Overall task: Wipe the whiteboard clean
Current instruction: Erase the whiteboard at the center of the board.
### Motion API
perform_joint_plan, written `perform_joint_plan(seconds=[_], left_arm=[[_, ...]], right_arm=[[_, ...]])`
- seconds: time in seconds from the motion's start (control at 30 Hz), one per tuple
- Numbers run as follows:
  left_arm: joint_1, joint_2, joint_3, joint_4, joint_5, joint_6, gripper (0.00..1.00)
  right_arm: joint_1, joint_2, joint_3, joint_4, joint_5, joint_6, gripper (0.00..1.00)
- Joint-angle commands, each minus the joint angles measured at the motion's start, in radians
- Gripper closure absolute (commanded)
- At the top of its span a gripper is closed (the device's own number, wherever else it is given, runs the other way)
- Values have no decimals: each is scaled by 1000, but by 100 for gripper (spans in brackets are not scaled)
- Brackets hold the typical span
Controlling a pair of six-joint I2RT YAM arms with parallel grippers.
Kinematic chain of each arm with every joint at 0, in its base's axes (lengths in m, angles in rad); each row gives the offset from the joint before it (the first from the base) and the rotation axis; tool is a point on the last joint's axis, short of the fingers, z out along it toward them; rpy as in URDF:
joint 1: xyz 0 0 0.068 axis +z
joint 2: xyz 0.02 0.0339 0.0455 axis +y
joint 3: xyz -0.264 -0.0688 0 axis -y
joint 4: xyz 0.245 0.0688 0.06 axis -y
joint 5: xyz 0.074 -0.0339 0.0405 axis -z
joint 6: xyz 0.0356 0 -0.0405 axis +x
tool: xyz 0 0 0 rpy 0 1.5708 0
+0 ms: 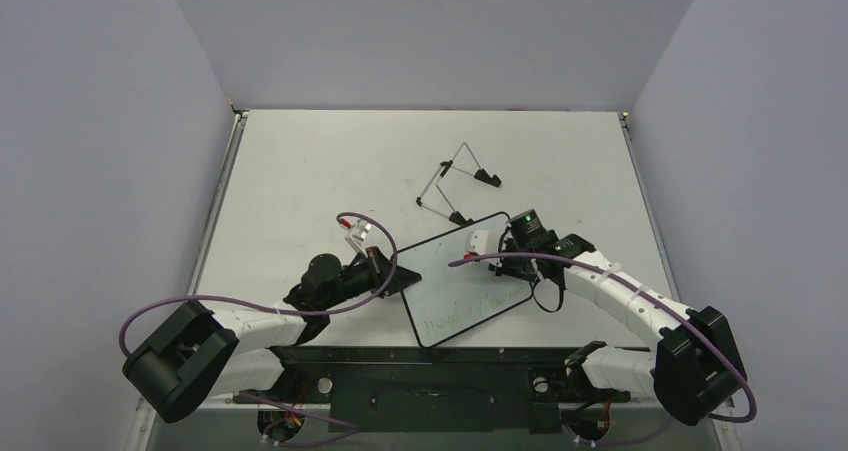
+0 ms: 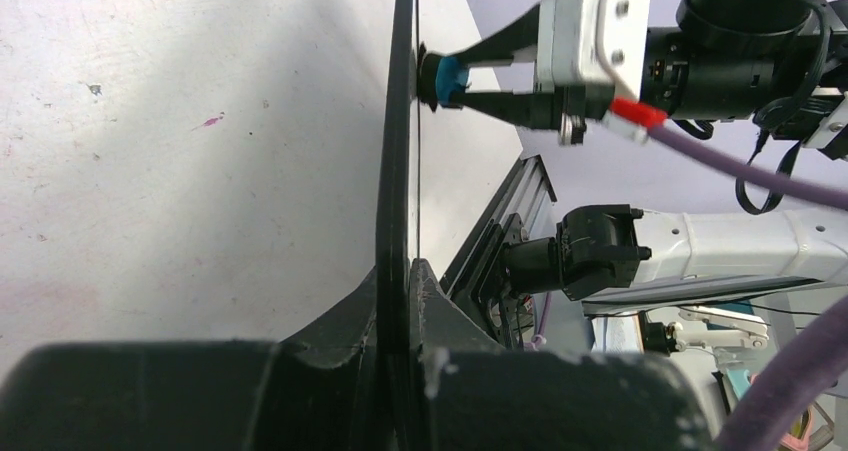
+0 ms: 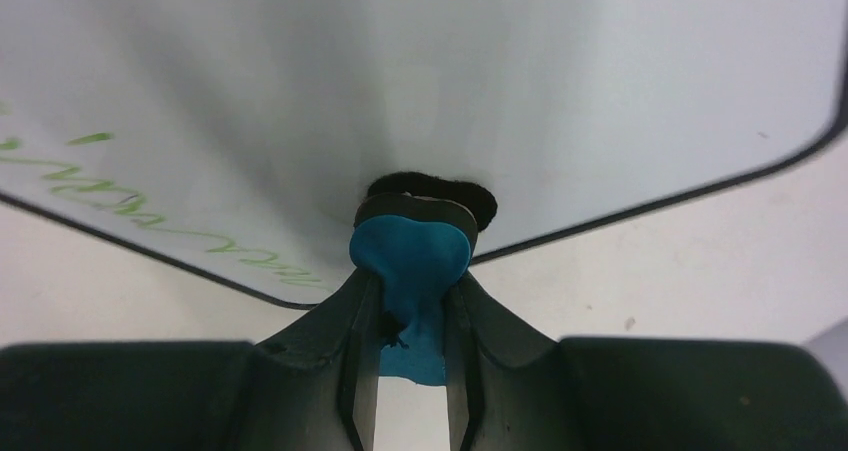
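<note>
Whiteboard (image 1: 455, 286), black-framed with rounded corners, bears faint green handwriting (image 1: 468, 313).

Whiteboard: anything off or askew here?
Yes. The whiteboard is off its wire stand, which lies on the table beyond it. The left hand clamps the board's edge, holding it tilted. The blue eraser is squashed out of shape in the right hand, pressed to the board. Green writing shows along the near edge.

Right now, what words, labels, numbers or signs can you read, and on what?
Nothing is readable.
Whiteboard: one line of green handwriting along an edge, too faint and blurred to read.
Eraser, wire stand: no label or number visible.
</note>
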Motion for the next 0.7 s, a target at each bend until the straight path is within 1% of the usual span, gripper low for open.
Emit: perform_joint_plan(seconds=[0.0,0.03,0.1,0.17,0.2,0.27,0.33,0.4,0.43,0.57,0.67], left_arm=[[2,-37,30,124,30,3,100],[2,-36,31,124,31,3,100],[3,-34,32,125,30,3,100],[2,-35,32,125,29,5,100],[2,-36,33,124,29,6,100],[2,-42,34,115,25,10,100],[5,-52,32,100,21,15,100],[8,-64,32,86,18,19,100],[8,-65,32,81,17,22,100],[9,-68,32,84,26,23,100],[10,-61,30,89,32,25,100]], right_arm=[[-23,6,-2,160,175,123,100],[-24,6,-3,154,172,121,100],[-16,2,-5,109,82,86,100],[2,-3,-1,24,-26,18,100],[7,-7,3,-7,-103,-44,100],[24,-16,9,-126,-199,-137,100],[29,-19,13,-176,-240,-187,100],[29,-12,11,-173,-215,-190,100],[29,-7,8,-159,-191,-154,100],[10,59,10,-20,51,7,100],[-17,83,20,97,166,110,100]])
